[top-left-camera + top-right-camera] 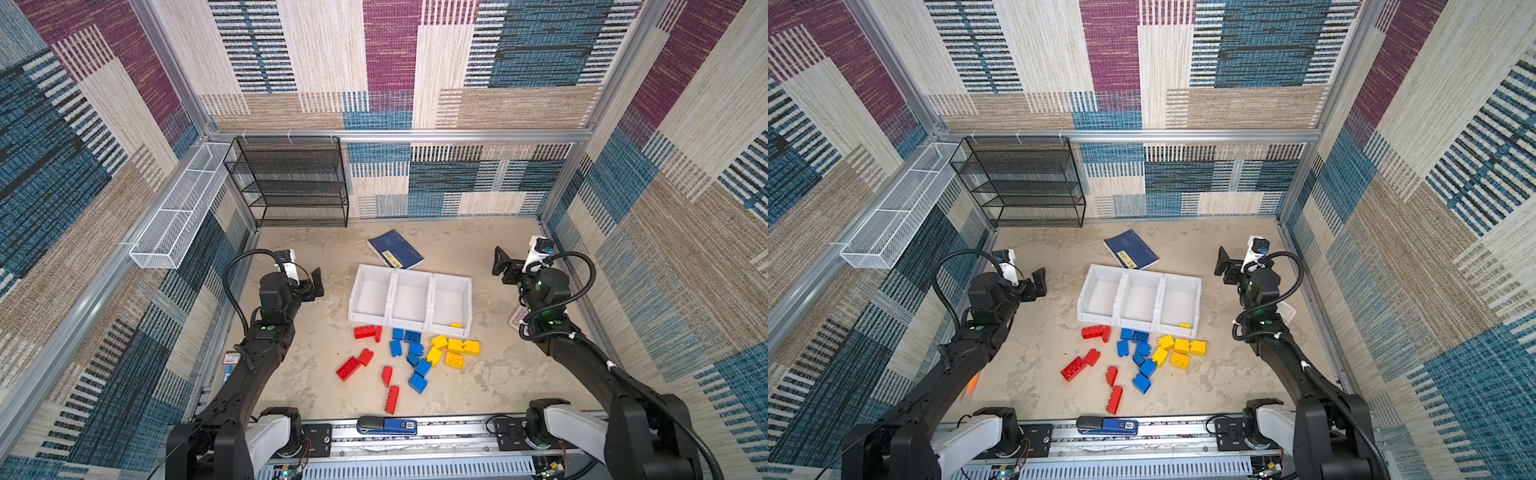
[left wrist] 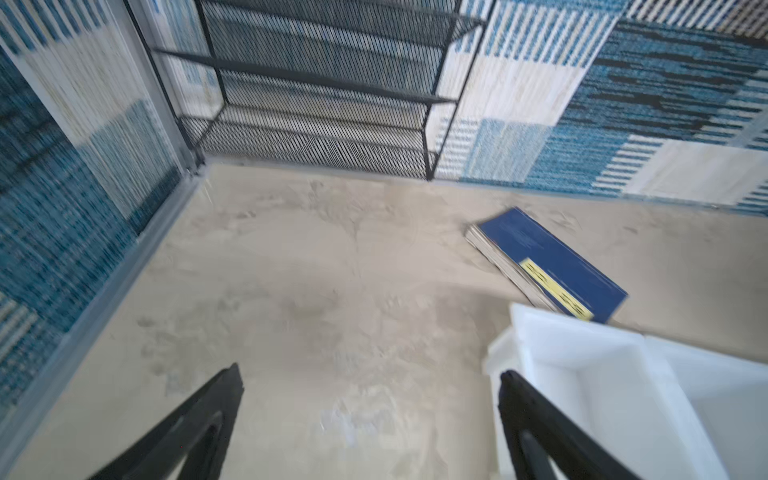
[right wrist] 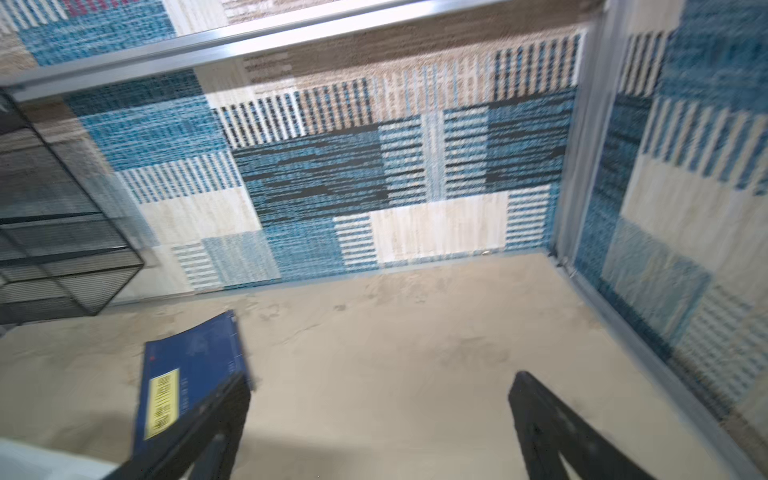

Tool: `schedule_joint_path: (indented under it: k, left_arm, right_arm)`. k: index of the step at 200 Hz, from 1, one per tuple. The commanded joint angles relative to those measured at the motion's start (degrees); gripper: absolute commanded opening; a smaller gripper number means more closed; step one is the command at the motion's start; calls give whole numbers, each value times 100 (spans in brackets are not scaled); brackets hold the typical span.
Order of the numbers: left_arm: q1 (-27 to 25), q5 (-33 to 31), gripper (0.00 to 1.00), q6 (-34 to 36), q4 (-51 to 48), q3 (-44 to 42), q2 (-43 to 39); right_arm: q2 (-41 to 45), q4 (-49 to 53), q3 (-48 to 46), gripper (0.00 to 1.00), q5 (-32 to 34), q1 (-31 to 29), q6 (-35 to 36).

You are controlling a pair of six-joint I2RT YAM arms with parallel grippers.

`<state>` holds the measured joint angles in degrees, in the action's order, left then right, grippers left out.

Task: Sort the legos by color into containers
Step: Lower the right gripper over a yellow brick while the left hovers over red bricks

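Three joined white containers (image 1: 392, 299) (image 1: 1120, 297) sit mid-table. One yellow brick (image 1: 456, 325) lies in the right-hand container; the other two look empty. In front of them the legos lie loose on the table in colour clusters: red (image 1: 365, 331), blue (image 1: 411, 349), yellow (image 1: 455, 347). My left gripper (image 1: 316, 281) (image 2: 371, 371) hangs open left of the containers, with a container corner (image 2: 582, 345) beside one finger. My right gripper (image 1: 500, 264) (image 3: 381, 376) is open at the far right, above bare table, with nothing between its fingers.
A blue book (image 1: 395, 249) (image 3: 187, 365) lies behind the containers. A black mesh rack (image 1: 291, 183) stands at the back left, and a white wire basket (image 1: 178, 220) hangs on the left wall. A blue-and-black stapler (image 1: 386, 426) rests on the front rail.
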<state>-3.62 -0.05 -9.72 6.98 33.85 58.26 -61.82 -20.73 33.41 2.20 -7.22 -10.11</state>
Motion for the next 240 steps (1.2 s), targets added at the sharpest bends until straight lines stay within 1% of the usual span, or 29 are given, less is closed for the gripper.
schedule_joint_path:
  k: [1,19,38,57,68,91,119,155,195,222,240]
  left_arm:
    - [-259,154,99,-883,-1202,-112,-414]
    - [-501,183,99,-1064,-1581,-148,-581]
    - [-671,209,99,-1172,-1740,-191,-610]
    - [-809,358,99,-1264,-1740,-220,-530]
    - [-880,421,99,-1285,-1738,-212,-441]
    - [-964,534,99,-1340,-1732,-217,-269]
    - [-1109,626,99,-1348,-1704,-251,-211]
    - [-1232,651,99,-1344,-1656,-322,-262]
    - [-1289,647,99,-1344,-1630,-370,-275]
    - [-1295,638,99,-1357,-1612,-388,-254]
    - [-1308,629,99,-1375,-1610,-396,-243]
  right_arm:
    - [290,2377,180,100,315,-661,-933]
    - [355,3209,312,99,602,-1223,-1608]
    - [183,4048,420,99,623,-1674,-2204]
    - [73,4578,430,95,738,-2288,-2672]
    - [31,4862,442,95,871,-2605,-2970]
    - [-67,5423,480,92,1087,-2976,-3434]
    - [-219,5970,526,90,1369,-3102,-3748]
    - [-409,6199,484,87,1467,-3109,-3857]
    - [-259,6110,265,80,1405,-3104,-3928]
    - [-263,5945,162,75,1220,-3103,-3863]
    - [-316,5867,119,70,1131,-3110,-3847]
